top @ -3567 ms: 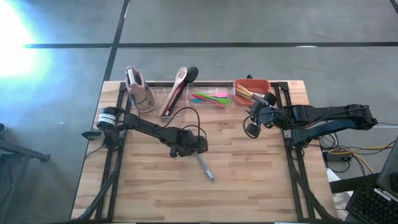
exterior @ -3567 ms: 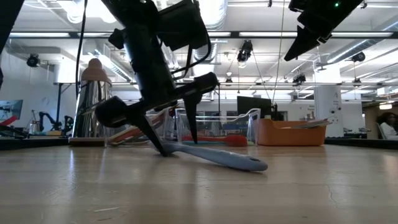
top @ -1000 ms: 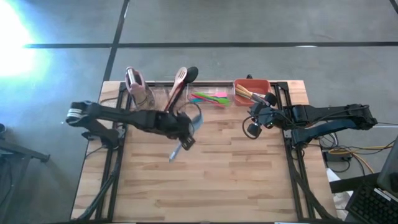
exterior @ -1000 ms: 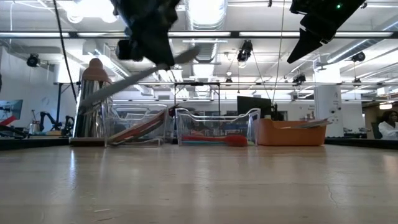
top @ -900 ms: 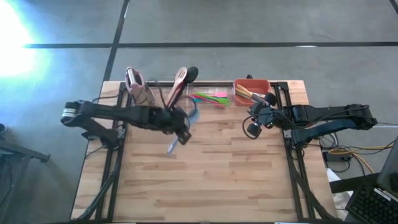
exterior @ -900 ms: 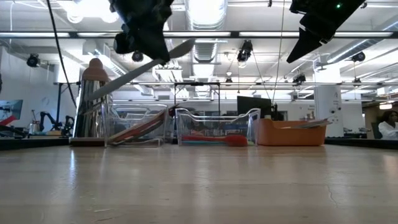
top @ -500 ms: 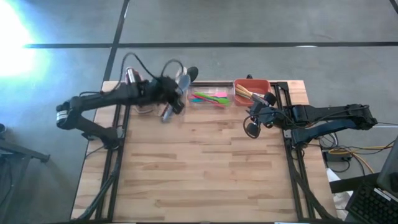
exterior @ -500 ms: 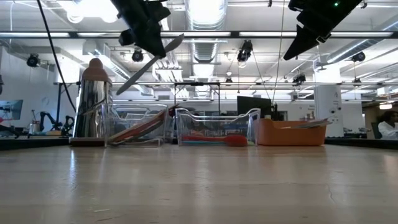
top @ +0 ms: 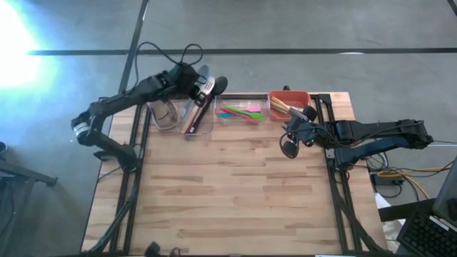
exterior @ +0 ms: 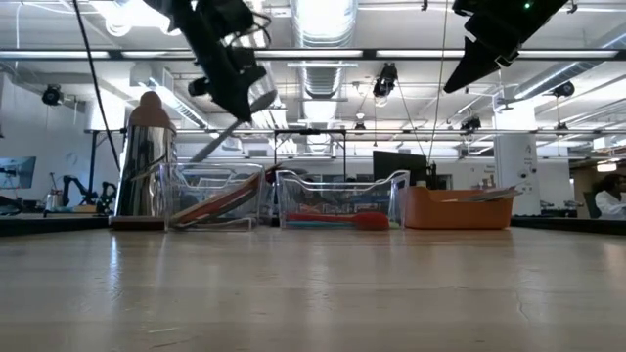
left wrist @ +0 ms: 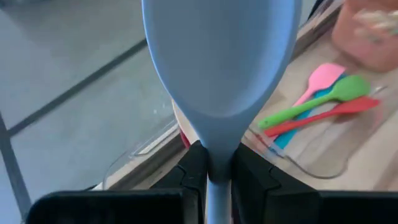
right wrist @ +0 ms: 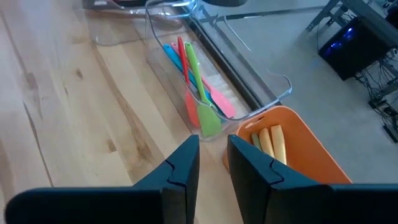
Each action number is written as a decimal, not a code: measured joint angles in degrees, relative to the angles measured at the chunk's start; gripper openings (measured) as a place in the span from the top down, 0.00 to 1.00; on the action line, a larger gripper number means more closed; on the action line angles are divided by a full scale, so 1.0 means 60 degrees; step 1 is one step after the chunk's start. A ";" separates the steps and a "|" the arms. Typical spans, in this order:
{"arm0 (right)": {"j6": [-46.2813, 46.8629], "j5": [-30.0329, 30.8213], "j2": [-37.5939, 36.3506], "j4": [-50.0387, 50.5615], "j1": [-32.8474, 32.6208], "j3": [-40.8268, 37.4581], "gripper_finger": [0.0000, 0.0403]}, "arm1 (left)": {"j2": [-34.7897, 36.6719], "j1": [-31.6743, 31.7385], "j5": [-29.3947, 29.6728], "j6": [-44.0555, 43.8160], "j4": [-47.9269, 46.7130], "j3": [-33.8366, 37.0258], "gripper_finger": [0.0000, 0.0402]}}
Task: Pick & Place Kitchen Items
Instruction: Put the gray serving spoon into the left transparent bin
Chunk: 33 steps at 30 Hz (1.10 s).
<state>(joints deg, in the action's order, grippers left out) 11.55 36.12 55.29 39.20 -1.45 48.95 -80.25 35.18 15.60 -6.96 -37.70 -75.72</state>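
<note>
The left gripper (left wrist: 209, 167) clamps the grey-blue spatula (left wrist: 221, 59) by its neck, blade projecting at 12 o'clock.

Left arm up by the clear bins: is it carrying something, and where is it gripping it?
Yes. The left hand pinches a pale blue-grey silicone spoon by the neck, just below its broad head. The right hand holds nothing.
</note>
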 joint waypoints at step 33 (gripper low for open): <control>0.0903 -0.0007 0.0000 -0.0197 -0.0007 0.0000 0.83 | -0.2929 0.0403 -0.0734 -0.0976 0.0508 0.0189 0.83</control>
<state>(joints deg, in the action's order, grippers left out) 16.97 36.07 55.29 38.02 -1.50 48.95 -97.82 37.60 11.20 -12.82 -34.65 -74.59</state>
